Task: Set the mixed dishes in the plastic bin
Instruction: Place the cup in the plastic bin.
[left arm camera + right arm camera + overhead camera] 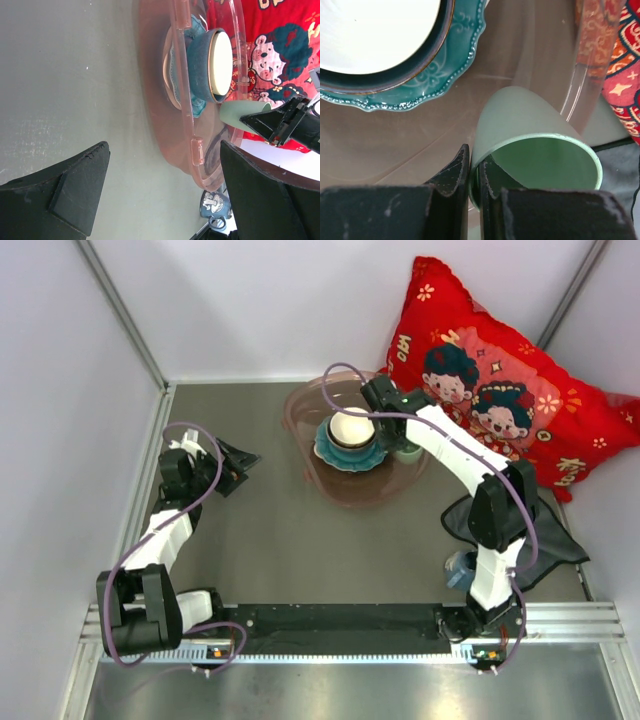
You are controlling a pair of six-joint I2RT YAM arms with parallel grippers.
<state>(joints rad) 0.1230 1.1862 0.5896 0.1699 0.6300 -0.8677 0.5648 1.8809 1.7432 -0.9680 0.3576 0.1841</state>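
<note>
The pinkish plastic bin (312,472) stands at the table's back middle. In it a teal scalloped plate (338,457) carries a blue bowl (332,437) with a cream-white bowl (350,427) nested inside. My right gripper (475,170) is shut on the rim of the pale green cup (530,130), one finger inside it, low in the bin's right part (408,452). The small blue mug (460,568) stands by the right arm's base. My left gripper (235,462) is open and empty, left of the bin. A pale plate's edge shows from under the teal plate.
A red cartoon-print pillow (500,370) leans in the back right corner. A dark grey cloth (545,535) lies at the right, by the mug. White walls close the left, back and right sides.
</note>
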